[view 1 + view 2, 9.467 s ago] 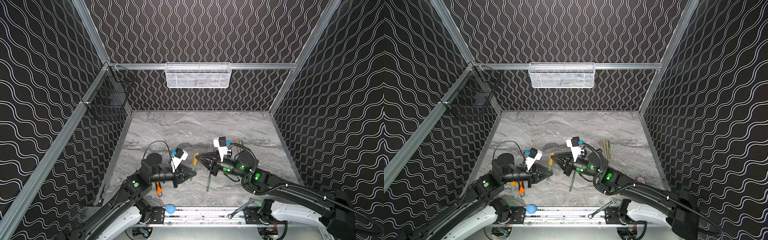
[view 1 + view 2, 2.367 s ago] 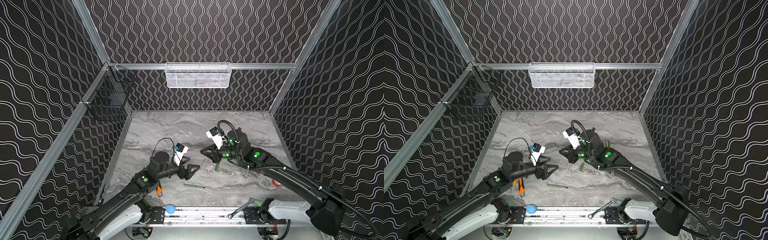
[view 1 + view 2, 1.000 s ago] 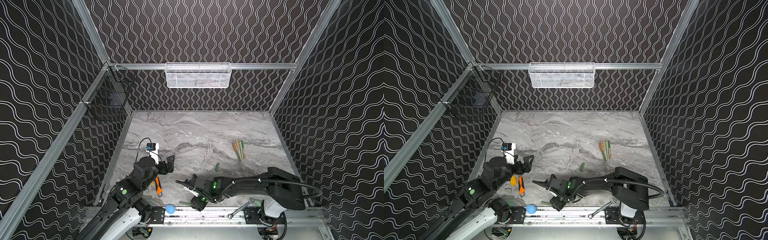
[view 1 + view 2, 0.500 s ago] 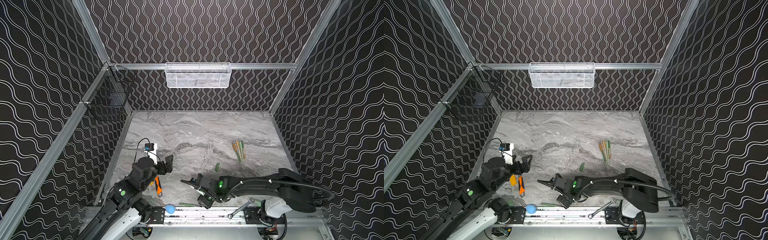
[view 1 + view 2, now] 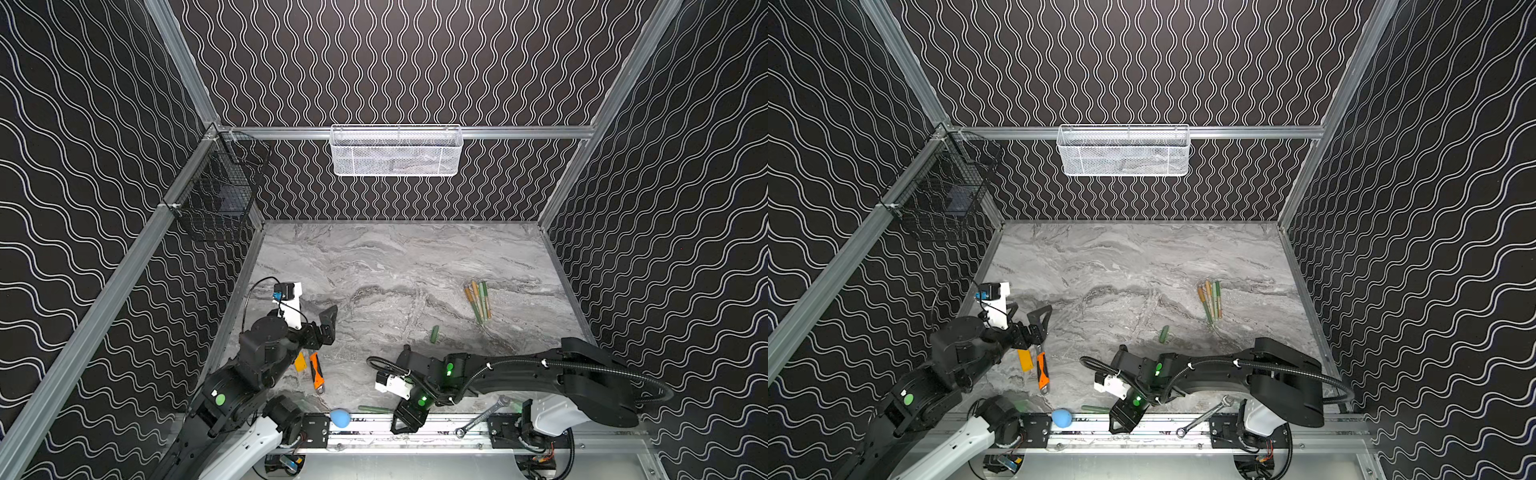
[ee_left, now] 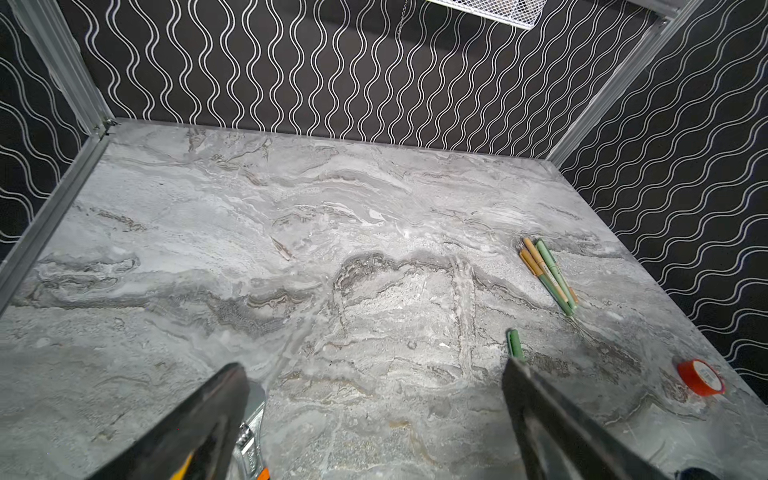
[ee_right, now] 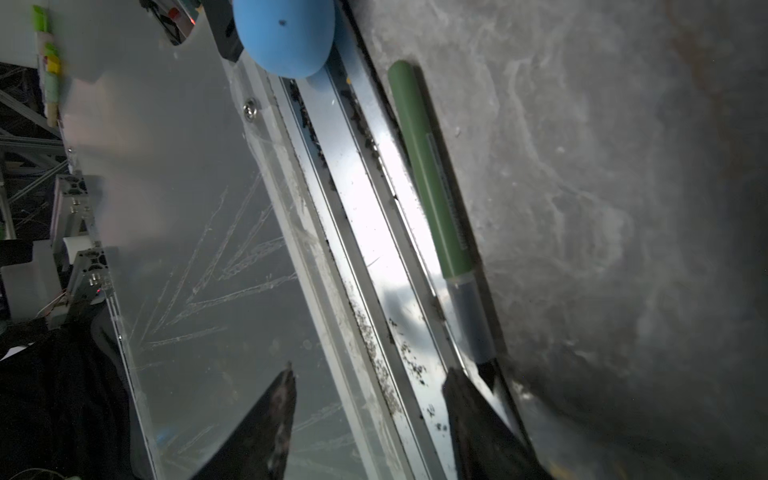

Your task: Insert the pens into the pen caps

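A dark green pen [image 5: 376,408] [image 5: 1096,409] [image 7: 428,166] lies uncapped along the table's front edge, beside the metal rail. My right gripper [image 5: 405,422] [image 5: 1121,419] [image 7: 370,372] hangs over that rail, open and empty, one finger close to the pen's dark tip. A short green pen cap [image 5: 435,334] [image 5: 1164,333] [image 6: 514,343] lies mid-table. Several green and tan-orange pens [image 5: 478,301] [image 5: 1212,301] [image 6: 548,274] lie bunched at the right. My left gripper [image 5: 326,326] [image 5: 1027,320] [image 6: 372,368] is wide open above the left of the table, holding nothing.
An orange-handled utility knife [image 5: 317,372] [image 5: 1041,370] and a yellow block [image 5: 300,362] lie below the left gripper. A wrench [image 5: 482,417] and a blue ball [image 5: 340,417] [image 7: 284,33] sit on the front rail. A red tape roll [image 6: 700,376] lies at the right. Wire baskets [image 5: 395,151] [image 5: 216,199] hang on the walls.
My right gripper has shifted slightly right and toward the front rail, opening partway. The green pen and the left arm have also moved.
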